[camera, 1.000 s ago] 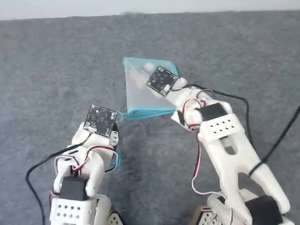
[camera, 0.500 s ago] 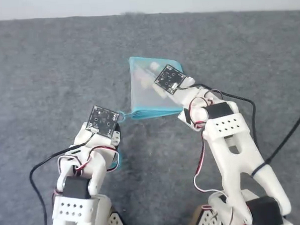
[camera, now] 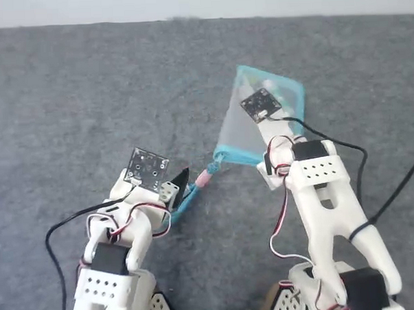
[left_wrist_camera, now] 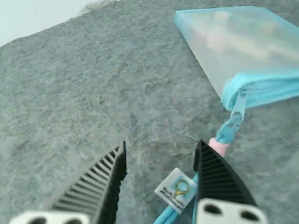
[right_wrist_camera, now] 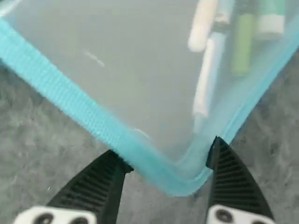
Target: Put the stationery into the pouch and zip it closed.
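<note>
The left gripper [left_wrist_camera: 161,146] stands released, jaws wide apart. The blue pull cord [left_wrist_camera: 231,123] and its little tag [left_wrist_camera: 175,189] lie on the grey mat [left_wrist_camera: 70,93] between them, close to one finger but not pinched. Just ahead of it lies the pouch [left_wrist_camera: 243,46], its slider at the nearest corner. The right gripper [right_wrist_camera: 167,150] is spread too, straddling another corner of the pouch without clamping it, and the stationery [right_wrist_camera: 243,42] lies inside, beyond its tips. I'd say the zipping step is about finished. If any gap remains, the left gripper must pinch the cord and pull while the right pins the pouch.
</note>
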